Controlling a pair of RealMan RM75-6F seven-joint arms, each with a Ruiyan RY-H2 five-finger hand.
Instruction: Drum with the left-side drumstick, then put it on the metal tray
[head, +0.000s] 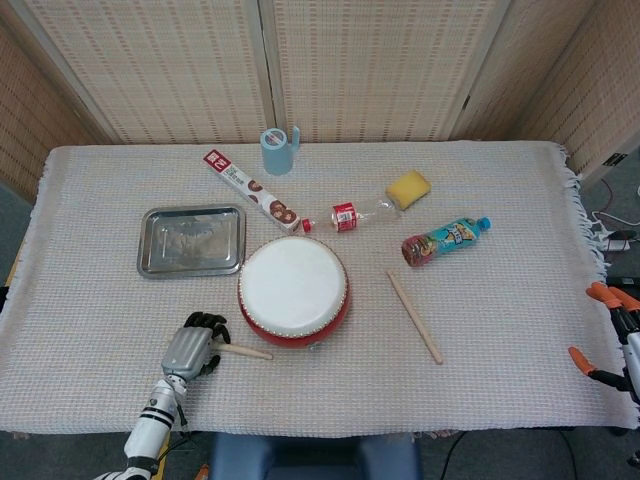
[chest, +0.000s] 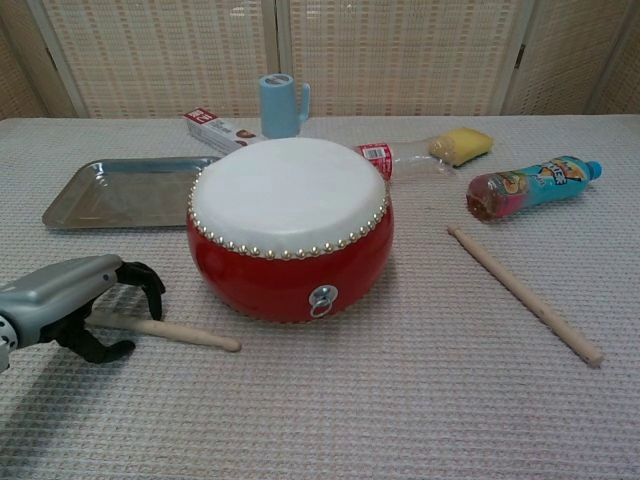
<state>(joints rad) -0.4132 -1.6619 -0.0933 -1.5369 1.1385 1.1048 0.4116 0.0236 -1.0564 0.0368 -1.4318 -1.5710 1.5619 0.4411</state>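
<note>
beside the drum (chest: 289, 225), a pale wooden drumstick (chest: 180, 331).

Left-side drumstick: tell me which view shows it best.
The chest view: the left-side drumstick lies close and side-on, its butt end between the fingers of the left hand. The head view shows it small from above, the hand covering its end.

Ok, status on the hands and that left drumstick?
Left hand curled over left drumstick, grip unconfirmed. Right hand idle at table edge. Stick on cloth beside drum. Metal tray unobstructed.
</note>
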